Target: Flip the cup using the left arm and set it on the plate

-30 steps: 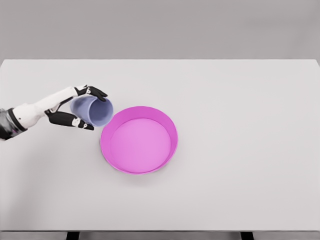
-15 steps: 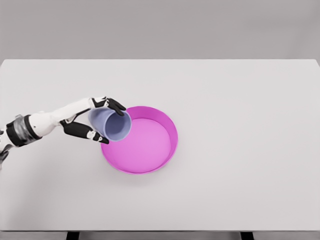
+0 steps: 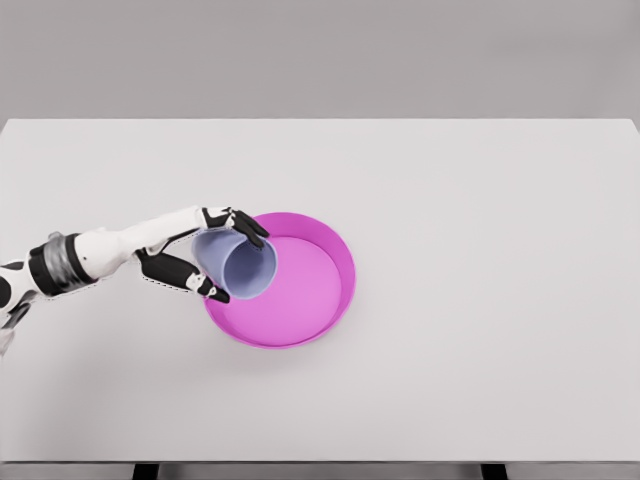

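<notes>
1. The left hand point(image 3: 195, 255) comes in from the lower left on a white arm with a grey wrist band; its black-tipped fingers point(image 3: 247, 226) are curled round the cup point(image 3: 238, 264), thumb below and the other fingers above, so the grasp is closed on the cup's wall.
2. The cup is pale lavender-blue and tilted on its side, its open mouth turned toward the lower right and toward the camera; its mouth end overlaps the left rim of the plate point(image 3: 336, 249), while its base end sits in the hand just outside that rim; whether the cup touches the plate I cannot tell.
3. The plate is a round magenta dish with a raised wall and a lighter pink floor; it lies flat on the table point(image 3: 480, 300), left of the table's middle.
4. The table is a wide, plain, off-white slab filling most of the view; two dark legs show at the bottom edge.
5. Beyond the table's far edge the room is a bare grey wall, evenly lit.
</notes>
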Robot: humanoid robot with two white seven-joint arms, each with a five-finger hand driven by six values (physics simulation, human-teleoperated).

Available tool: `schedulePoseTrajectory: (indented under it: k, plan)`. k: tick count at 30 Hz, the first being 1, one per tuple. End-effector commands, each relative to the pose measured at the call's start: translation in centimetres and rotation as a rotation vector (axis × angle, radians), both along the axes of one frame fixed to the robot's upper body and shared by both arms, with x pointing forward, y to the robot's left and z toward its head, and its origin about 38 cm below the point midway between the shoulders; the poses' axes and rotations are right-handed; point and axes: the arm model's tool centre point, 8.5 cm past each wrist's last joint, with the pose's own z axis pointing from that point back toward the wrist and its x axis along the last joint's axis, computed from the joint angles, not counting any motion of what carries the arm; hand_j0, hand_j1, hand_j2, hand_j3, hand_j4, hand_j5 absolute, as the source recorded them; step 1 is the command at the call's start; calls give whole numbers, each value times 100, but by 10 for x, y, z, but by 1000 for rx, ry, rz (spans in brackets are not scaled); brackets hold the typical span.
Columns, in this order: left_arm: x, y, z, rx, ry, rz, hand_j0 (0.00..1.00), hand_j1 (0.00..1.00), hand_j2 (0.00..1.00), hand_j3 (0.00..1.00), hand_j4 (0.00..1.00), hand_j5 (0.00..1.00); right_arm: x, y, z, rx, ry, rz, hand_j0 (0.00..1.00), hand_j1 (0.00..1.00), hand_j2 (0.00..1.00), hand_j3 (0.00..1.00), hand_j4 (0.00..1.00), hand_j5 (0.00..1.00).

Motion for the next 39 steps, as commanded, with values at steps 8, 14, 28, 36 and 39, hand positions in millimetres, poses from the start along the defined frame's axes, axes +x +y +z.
schedulePoseTrajectory:
  k: [8, 14, 28, 36, 39]
  plan:
    - [-3, -13, -16, 28, 52, -44, 65, 65, 65, 65, 65, 65, 1, 0, 0, 0, -2, 0, 100, 100, 100, 100, 100, 100]
    - [0, -17, -11, 46, 44, -66, 65, 65, 65, 65, 65, 65, 1, 0, 0, 0, -2, 0, 100, 100, 100, 100, 100, 100]
    - [2, -7, -6, 104, 40, -71, 64, 64, 64, 64, 64, 64, 0, 0, 0, 0, 0, 0, 100, 100, 100, 100, 100, 100]
    - [1, -18, -8, 126, 43, -113, 64, 64, 64, 64, 64, 64, 0, 0, 0, 0, 0, 0, 100, 100, 100, 100, 100, 100]
    - [-1, -21, -8, 129, 45, -126, 64, 64, 64, 64, 64, 64, 0, 0, 0, 0, 0, 0, 100, 100, 100, 100, 100, 100]
